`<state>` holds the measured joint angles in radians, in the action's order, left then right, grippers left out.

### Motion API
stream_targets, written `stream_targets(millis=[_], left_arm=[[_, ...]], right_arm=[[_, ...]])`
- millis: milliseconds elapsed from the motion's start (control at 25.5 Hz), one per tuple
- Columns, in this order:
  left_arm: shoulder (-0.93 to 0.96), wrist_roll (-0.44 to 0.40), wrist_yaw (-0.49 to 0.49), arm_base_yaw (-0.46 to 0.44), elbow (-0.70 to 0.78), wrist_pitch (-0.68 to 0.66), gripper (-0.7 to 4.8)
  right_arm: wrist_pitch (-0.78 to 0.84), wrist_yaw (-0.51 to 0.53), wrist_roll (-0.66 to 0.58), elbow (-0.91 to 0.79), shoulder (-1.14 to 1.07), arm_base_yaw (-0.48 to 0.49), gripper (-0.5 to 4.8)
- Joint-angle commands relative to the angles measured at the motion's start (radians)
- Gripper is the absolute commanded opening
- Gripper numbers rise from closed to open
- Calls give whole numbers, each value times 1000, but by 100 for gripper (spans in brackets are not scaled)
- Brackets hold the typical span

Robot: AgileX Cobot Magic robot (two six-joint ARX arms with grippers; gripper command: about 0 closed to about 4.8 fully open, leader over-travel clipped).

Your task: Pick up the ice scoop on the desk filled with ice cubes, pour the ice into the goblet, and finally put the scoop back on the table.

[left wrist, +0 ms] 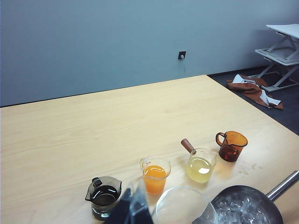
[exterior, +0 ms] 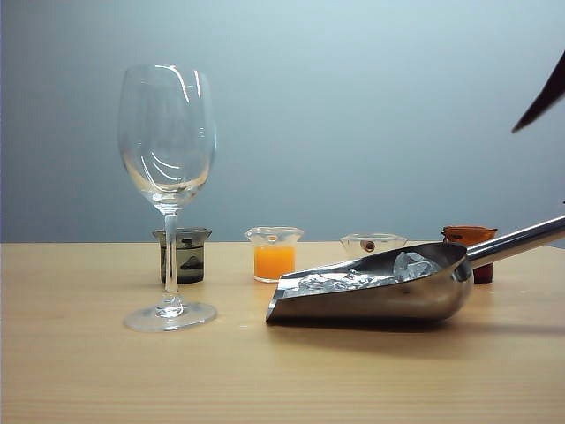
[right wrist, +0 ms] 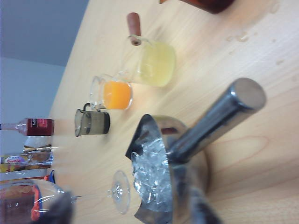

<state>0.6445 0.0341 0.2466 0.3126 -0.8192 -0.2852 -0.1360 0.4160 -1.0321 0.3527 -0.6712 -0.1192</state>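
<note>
The desk (exterior: 79, 380) is a pale wood top. With the ice scoop (exterior: 380, 296) as the clock's centre in the exterior view, the scoop lies on its belly (ice cubes (exterior: 371, 278) heaped inside), handle out toward 3 o'clock. The goblet (exterior: 168, 194) stands at 9 o'clock. A dark beaker (exterior: 183, 254) sits behind it, an orange beaker (exterior: 274, 253) at 11, a pale beaker (exterior: 372, 243) at 12, an amber cup (exterior: 470, 238) at 1.

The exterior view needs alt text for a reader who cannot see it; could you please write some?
A steel ice scoop holding ice cubes lies on a light-wood desk, right of a tall, empty goblet. Four small cups stand behind, one holding orange liquid. No pincer is clearly visible; only a dark tip enters at the upper right edge.
</note>
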Motion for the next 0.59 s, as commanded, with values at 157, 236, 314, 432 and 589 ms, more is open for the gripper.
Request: stream_targets(millis=[157, 236, 314, 432, 589], left_arm=[[-1, -5, 4, 0, -5, 11, -5], [-1, -5, 4, 0, -5, 11, -5], [-1, -5, 4, 0, -5, 11, -5], [-1, -5, 5, 0, -5, 11, -5], [-1, -5, 5, 0, -5, 11, -5]], right_arm=[[37, -29, -16, -40, 1, 1, 396], [43, -40, -16, -54, -4, 2, 441], [68, -60, -18, -70, -4, 2, 441], [112, -82, -49, -91, -5, 2, 441], [172, -85, -86, -133, -16, 1, 441]])
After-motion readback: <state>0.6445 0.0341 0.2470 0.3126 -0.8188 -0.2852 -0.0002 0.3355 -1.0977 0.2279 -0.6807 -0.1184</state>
